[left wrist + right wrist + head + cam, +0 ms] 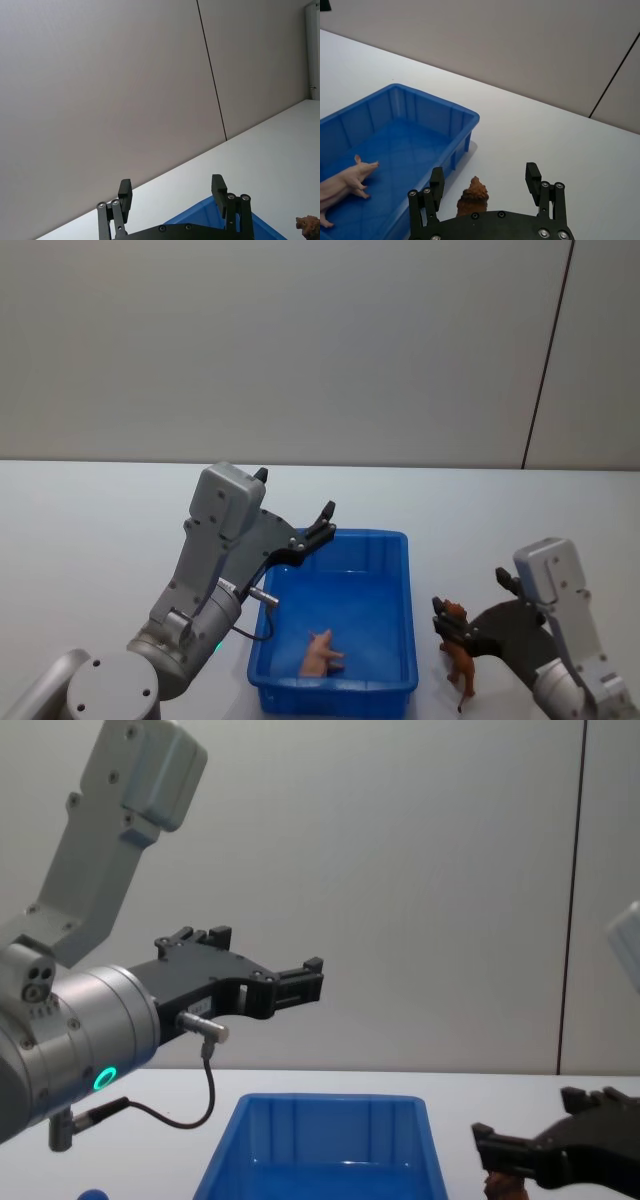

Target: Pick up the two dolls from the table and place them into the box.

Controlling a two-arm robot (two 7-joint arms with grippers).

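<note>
One pig (322, 652) in box (372, 534); brown doll (458, 655) outside. Right end effector (485, 174) wide astride it: best centred before I close. Left end effector (171, 182) wide, parked high.

On my head feed I see a plain white table (90, 510) across the lower half of the frame. It meets a bare grey wall (280, 340) that takes the upper half. A thin dark seam (549, 355) runs down the wall at upper right, slightly slanted. On the left wrist feed, a white upright strip (312, 45) stands at the upper right edge.
</note>
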